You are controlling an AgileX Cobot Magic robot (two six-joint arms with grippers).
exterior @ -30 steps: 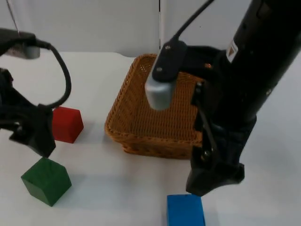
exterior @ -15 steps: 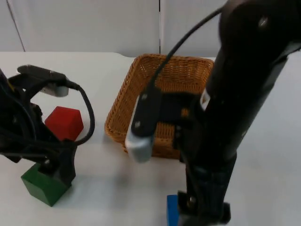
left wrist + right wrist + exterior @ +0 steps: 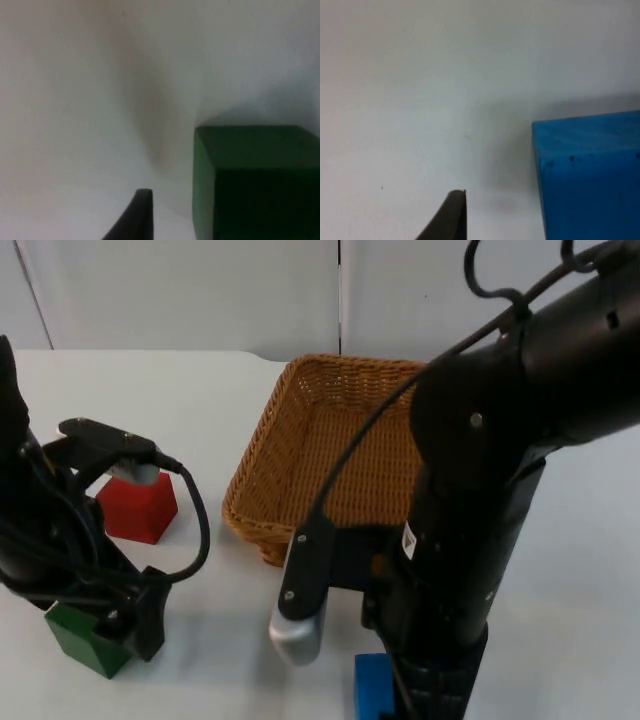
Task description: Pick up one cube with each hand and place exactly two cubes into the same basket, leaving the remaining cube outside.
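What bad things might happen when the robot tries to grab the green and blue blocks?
1. In the left wrist view the green cube sits off to one side of the fingertip, so the left gripper might clip an edge and push it.
2. The blue cube is also off-centre, so the right gripper might nudge it.
3. The red cube is near the left arm and might get bumped.

The left arm is covering much of the dark green cube [image 3: 78, 638] in the top view, leaving only its corner at seven o'clock showing; the left claw [image 3: 125, 625] itself is hard to make out there. The right arm is hiding most of the bright blue cube [image 3: 371, 686], which the picture's edge is also cutting off. It is also masking the near five-o'clock corner of the woven wicker basket [image 3: 270, 452]. In both wrist views, the edges are cropping the green cube [image 3: 255, 182] and blue cube [image 3: 590, 175].
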